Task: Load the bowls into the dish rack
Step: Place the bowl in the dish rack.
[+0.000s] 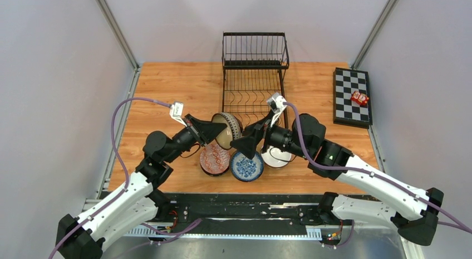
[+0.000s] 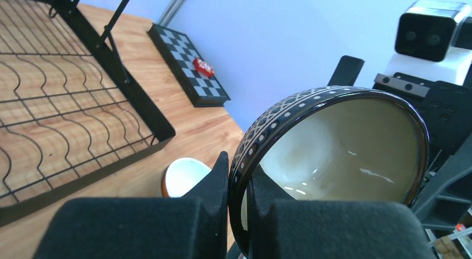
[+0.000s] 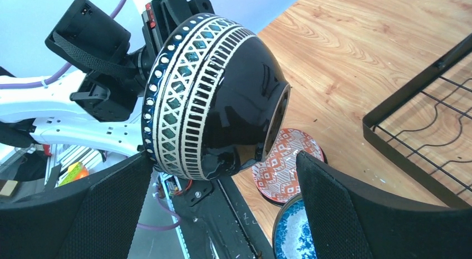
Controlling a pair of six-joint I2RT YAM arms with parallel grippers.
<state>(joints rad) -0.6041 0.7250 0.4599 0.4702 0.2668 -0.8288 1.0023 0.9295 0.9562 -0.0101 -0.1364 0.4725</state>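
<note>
Legible text and signs: none in any view.
The small red item on the checkered board carries pale markings, too small to read.

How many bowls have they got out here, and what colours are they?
Black ceramic bowl with a white-patterned band, cream inside: 1
Red-patterned ceramic bowl: 1
Blue-and-white floral ceramic bowl: 1
White ceramic bowl, orange outside: 1
Total: 4 bowls

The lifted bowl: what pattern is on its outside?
The bowl is glossy black with a white lattice-and-dot band near its rim; clearest in right wrist view.
</note>
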